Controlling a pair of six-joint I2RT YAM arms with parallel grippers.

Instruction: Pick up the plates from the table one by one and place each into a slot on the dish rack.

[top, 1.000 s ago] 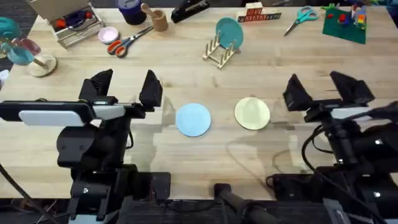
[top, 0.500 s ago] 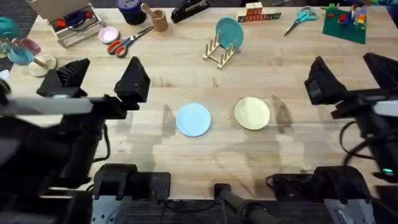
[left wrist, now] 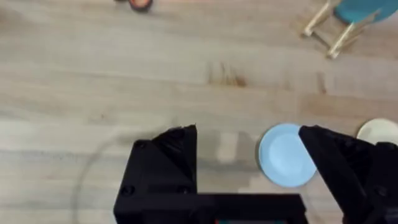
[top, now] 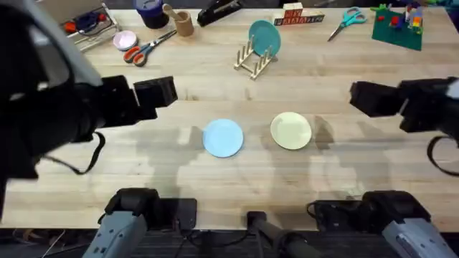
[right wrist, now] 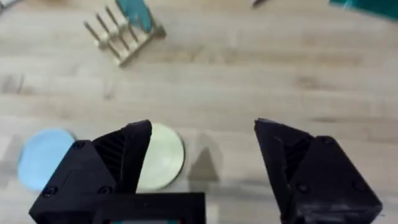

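Observation:
Two plates lie flat on the table (top: 215,86): a light blue plate (top: 223,137) (left wrist: 285,155) (right wrist: 42,157) near the middle and a cream-yellow plate (top: 290,131) (right wrist: 163,155) (left wrist: 378,130) just to its right. The dish rack (top: 252,61) (left wrist: 329,34) (right wrist: 118,38) stands farther back with a darker teal plate (top: 264,36) upright in it. My left gripper (top: 161,92) (left wrist: 249,168) hovers high, left of the blue plate, open and holding nothing. High to the right of the cream plate, my right gripper (top: 369,99) (right wrist: 202,162) is open and holds nothing either.
Along the back edge are a wooden box of supplies (top: 86,25), a pink dish (top: 125,39), orange scissors (top: 143,47), a wooden cup (top: 183,23), a black stapler (top: 219,11), blue scissors (top: 348,18) and a green toy baseplate (top: 398,27).
Both arms have risen toward the camera and swung outward, the left now large and dark at the left side. The plates and rack have not moved.

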